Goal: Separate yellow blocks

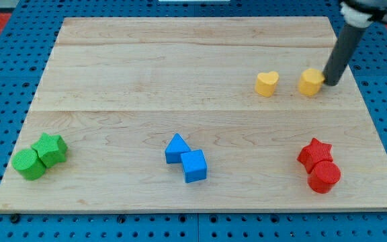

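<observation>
We see little of our own body here: only one straight rod (342,50), cut off by the frame's edge at the far right of the scene. It is a plain cylinder, dark grey to near black, with a smooth matte surface and a faint lighter sheen running along its length. Our tip (329,83) is the rod's lower end, the same dark colour, blunt and round, with no pad or cap that we can make out. Where the rod meets the frame's edge, a wider dark mount holds it, edged by a thin pale band. No cables, screws or markings show on these parts.
</observation>
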{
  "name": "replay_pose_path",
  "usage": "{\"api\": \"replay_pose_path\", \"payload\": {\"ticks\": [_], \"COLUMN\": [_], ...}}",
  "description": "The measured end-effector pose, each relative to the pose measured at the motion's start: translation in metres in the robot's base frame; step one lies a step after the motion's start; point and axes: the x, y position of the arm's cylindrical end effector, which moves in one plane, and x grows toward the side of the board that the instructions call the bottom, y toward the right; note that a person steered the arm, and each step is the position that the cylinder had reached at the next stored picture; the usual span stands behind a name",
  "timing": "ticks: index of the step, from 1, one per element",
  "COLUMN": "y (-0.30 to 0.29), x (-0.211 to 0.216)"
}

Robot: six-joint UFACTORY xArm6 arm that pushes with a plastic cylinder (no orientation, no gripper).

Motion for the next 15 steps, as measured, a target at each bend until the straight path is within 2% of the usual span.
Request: {"api": "replay_pose_path", "payload": {"ticks": [1,2,4,5,7,8,9,10,11,12,13,14,15], "y": [-0.108,-0.184,-0.102,-0.149,-0.326,-0.354,-0.317,-0.305,-0.324,-0.363,-0.322,-0.250,-0.276], "x": [0.012,0.011,-0.007,-0.022,0.014,0.014,0.014,0.016,0.055,0.060,0.045,-0.022,-0.051]}}
